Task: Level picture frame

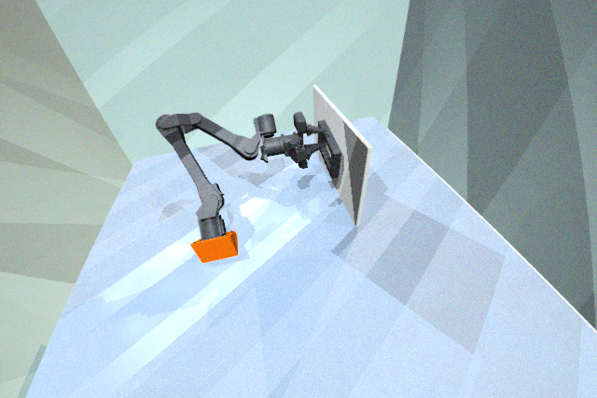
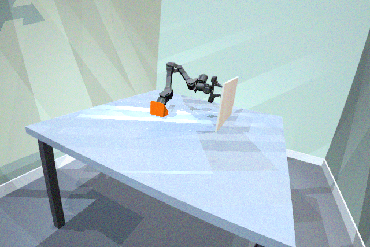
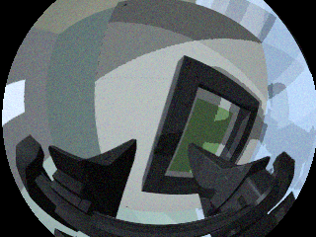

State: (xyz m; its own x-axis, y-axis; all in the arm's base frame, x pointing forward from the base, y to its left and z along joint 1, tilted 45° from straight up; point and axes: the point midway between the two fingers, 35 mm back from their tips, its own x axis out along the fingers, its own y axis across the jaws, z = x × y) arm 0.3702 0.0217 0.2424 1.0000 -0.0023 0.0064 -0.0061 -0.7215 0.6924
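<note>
Pale panel (image 1: 351,167) (image 2: 228,102) (image 3: 123,99) edges surround the tilted frame (image 1: 329,141) (image 3: 170,116); spread pincer (image 1: 315,138) (image 2: 221,91) (image 3: 162,145) straddles its side bar.

Blue-topped tbl (image 1: 298,336) (image 2: 167,154) w/ dark leg (image 2: 51,184), pale green wall (image 1: 216,22) (image 2: 269,29) behind, white baseboard (image 2: 304,157) below.

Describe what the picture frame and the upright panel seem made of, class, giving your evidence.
Picture frame: possibly painted wood or plastic, matt black; even, dark faces.

Upright panel: perhaps painted board; flat, pale, thin-edged.
</note>
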